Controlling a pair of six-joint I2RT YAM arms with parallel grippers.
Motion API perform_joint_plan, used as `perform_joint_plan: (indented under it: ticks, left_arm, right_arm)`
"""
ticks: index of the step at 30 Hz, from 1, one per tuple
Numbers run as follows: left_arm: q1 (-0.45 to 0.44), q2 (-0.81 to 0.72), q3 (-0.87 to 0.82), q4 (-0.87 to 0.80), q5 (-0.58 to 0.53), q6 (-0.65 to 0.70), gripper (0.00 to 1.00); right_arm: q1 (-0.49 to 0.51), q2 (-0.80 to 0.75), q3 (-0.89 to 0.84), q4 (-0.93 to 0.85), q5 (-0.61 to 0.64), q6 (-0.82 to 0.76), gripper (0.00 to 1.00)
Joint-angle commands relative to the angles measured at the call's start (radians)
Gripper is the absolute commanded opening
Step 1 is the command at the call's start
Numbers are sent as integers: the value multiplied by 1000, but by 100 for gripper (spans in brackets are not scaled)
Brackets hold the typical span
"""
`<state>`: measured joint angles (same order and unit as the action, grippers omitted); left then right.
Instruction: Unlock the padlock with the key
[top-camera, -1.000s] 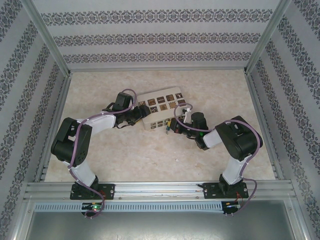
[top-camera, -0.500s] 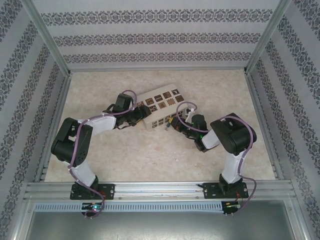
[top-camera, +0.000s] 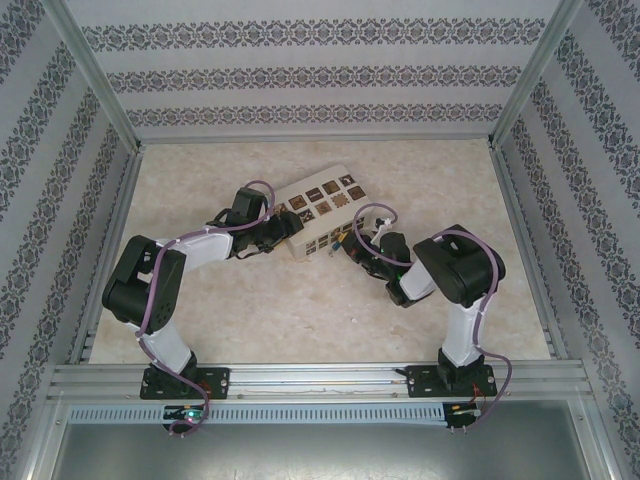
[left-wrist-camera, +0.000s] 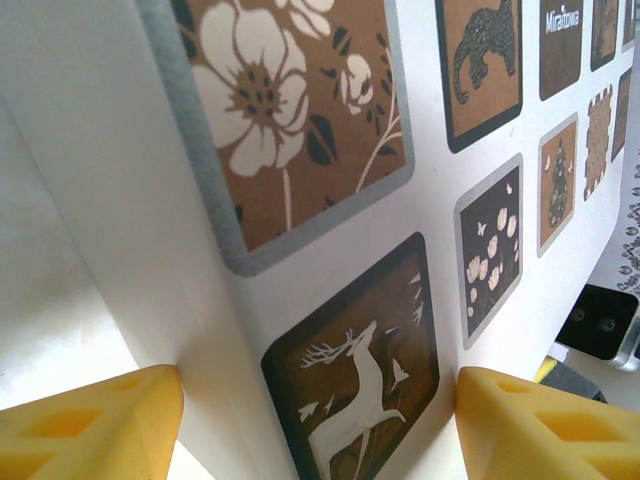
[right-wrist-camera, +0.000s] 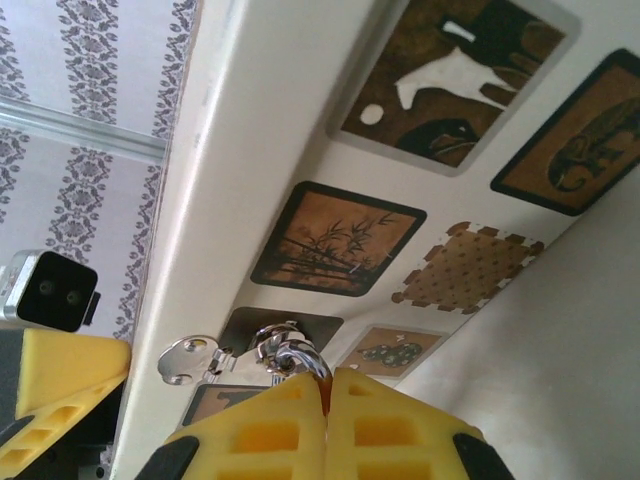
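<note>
The left arm (top-camera: 200, 243) rises from its base at the near edge, folds at a black elbow and reaches forward and to the right, low over the mottled beige counter (top-camera: 300, 320). Its left hand (top-camera: 281, 230) sits at the near-left corner of the white box (top-camera: 325, 203). In the left wrist view the two yellow, ribbed plastic fingers (left-wrist-camera: 90, 425) stand wide apart on either side of that corner. One meets the plain white side and the other the printed face, so the hand has the box's corner in a wide grip.

The box is a flat, smooth cardboard carton. It is printed with rounded brown squares carrying a flower, a leaping deer, tulips and other motifs, and it sits skewed on the counter.

The right arm (top-camera: 455, 268) bends sharply at its elbow and points back to the left, bringing the right hand (right-wrist-camera: 325, 392) up against the box's near face. Its yellow fingers are pressed fully together. Right at their tips shows the padlock (right-wrist-camera: 287, 348), of which only the shiny silver shackle loop can be seen. The loop hangs at a small metal hasp (right-wrist-camera: 190, 360) fixed to the box's face. The lock's body is hidden behind the fingers. Whether the key is pinched between the pads cannot be told.
</note>
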<state>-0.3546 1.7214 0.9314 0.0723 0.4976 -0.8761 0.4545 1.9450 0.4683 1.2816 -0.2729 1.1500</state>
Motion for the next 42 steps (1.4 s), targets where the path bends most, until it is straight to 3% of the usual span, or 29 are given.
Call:
perform_joint_plan:
  ticks: [1,26,42]
  left_arm:
    - [-21,6,-38,-74,-8,-4,71]
    - [-20,0,-52,-55,-5,-19,72]
    - [-18,-78,-29,-77,-30,27,77]
  right_arm:
    - [12,26,-1,71,87,49,0]
    - [-5,42,11,101,207,106,0]
    - [-62,-88,-71,39,215,24,0]
